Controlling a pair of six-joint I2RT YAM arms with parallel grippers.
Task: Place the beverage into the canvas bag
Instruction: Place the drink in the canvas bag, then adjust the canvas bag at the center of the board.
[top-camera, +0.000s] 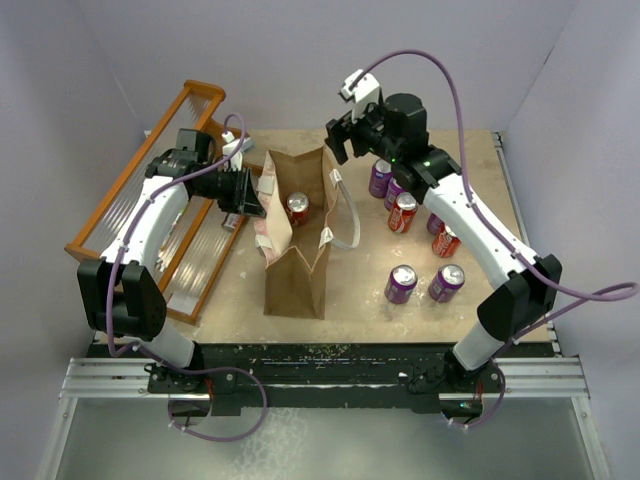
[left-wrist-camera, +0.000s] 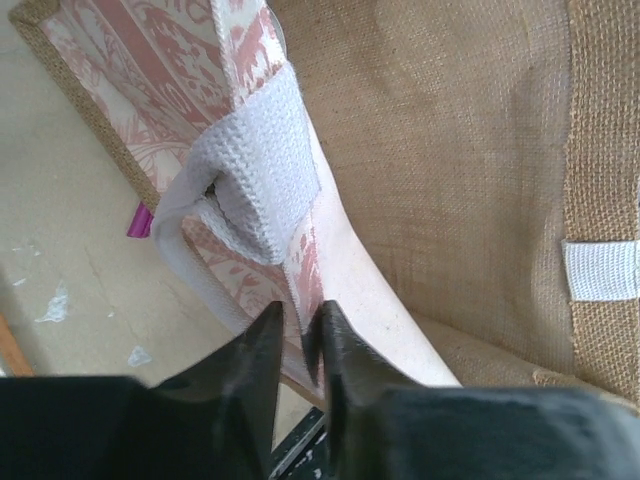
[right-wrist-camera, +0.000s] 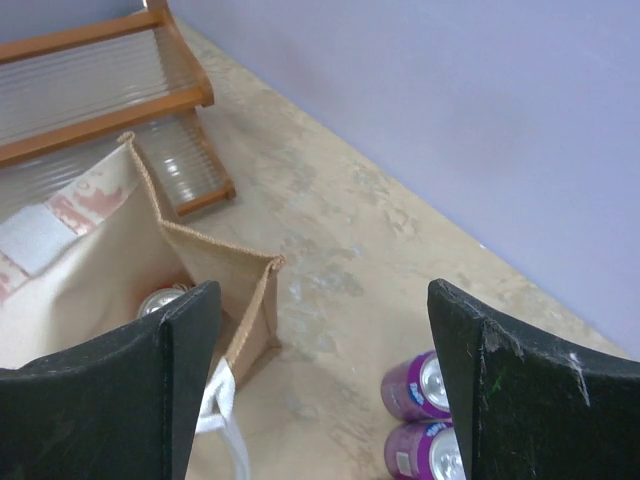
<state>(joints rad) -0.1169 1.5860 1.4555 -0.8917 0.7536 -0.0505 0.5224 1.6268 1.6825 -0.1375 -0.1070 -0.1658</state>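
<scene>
R hand (right-wrist-camera: 322, 290) spread over beige table (top-camera: 350, 290), lilac walls (top-camera: 300, 60).

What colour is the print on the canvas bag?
Canvas bag: pinkish-red on cream, clearest in the left wrist view.

**Surface materials.** Canvas bag (top-camera: 296, 262): coarse, open-weave cloth like burlap, tan, matt and rough. One face is smoother, cream with a pink print. Handles (left-wrist-camera: 265, 160): white woven webbing, ribbed and matt. Cans (top-camera: 401, 283): glossy metal, with purple or red sides and bare silvery tops. Rack (right-wrist-camera: 90, 75): orange-brown wooden rails with a satin sheen, framing ribbed translucent panels. Table (top-camera: 360, 300): matt, mottled beige, scuffed and speckled. Right gripper (right-wrist-camera: 320, 290): fingers (right-wrist-camera: 520, 400) black, matt, plastic-looking and lightly scratched. Left arm shell (top-camera: 150, 225): smooth white, slightly glossy. Walls (right-wrist-camera: 450, 100): plain matt lilac.
</scene>
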